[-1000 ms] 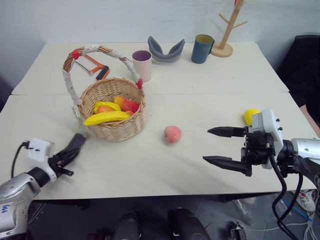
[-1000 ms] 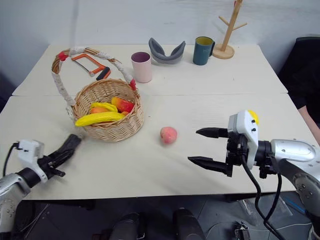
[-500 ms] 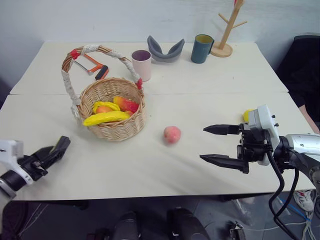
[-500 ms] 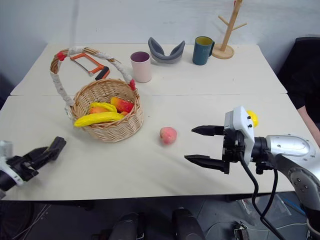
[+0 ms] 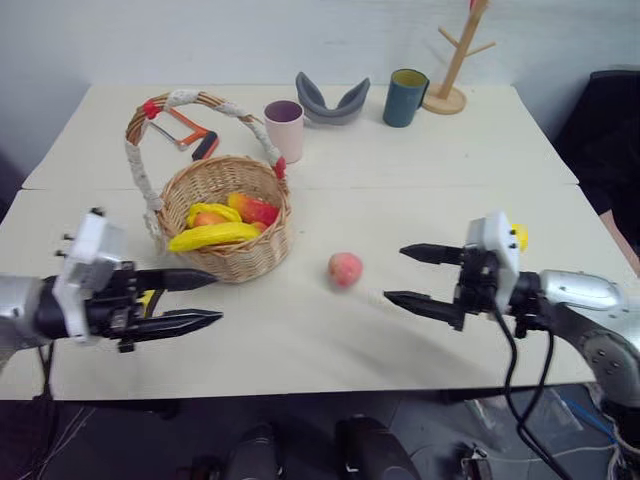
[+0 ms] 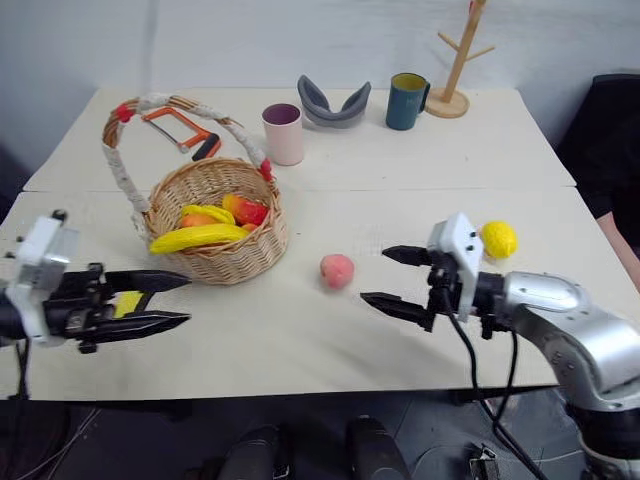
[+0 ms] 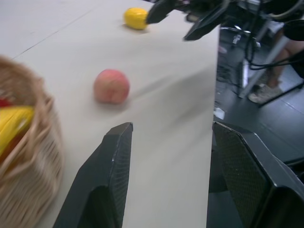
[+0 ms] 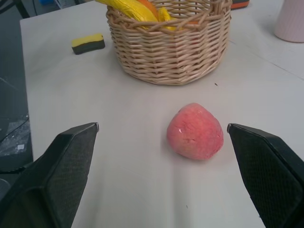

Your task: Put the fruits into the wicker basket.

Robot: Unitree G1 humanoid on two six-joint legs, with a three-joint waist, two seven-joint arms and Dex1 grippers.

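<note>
Two fruits lie on the bench [image 5: 330, 345]: peach [image 5: 345, 269] before the wide-open, empty right pincer [image 5: 412, 276], lemon [image 6: 498, 239] behind it. Left pincer [image 5: 203, 298], parted and empty, sits beside the wicker basket [image 5: 240, 258] holding a banana [image 5: 212, 236].

Bystanders on the white table [image 5: 420, 160]

A pink cup [image 5: 284, 129], grey curved piece [image 5: 331, 100], teal mug [image 5: 404, 96] and wooden mug tree [image 5: 455, 55] line the far side; an orange hacksaw [image 5: 188, 134] lies behind.

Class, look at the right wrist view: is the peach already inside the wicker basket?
No, the peach lies on the bare table, apart from the wicker basket and in front of it.
</note>
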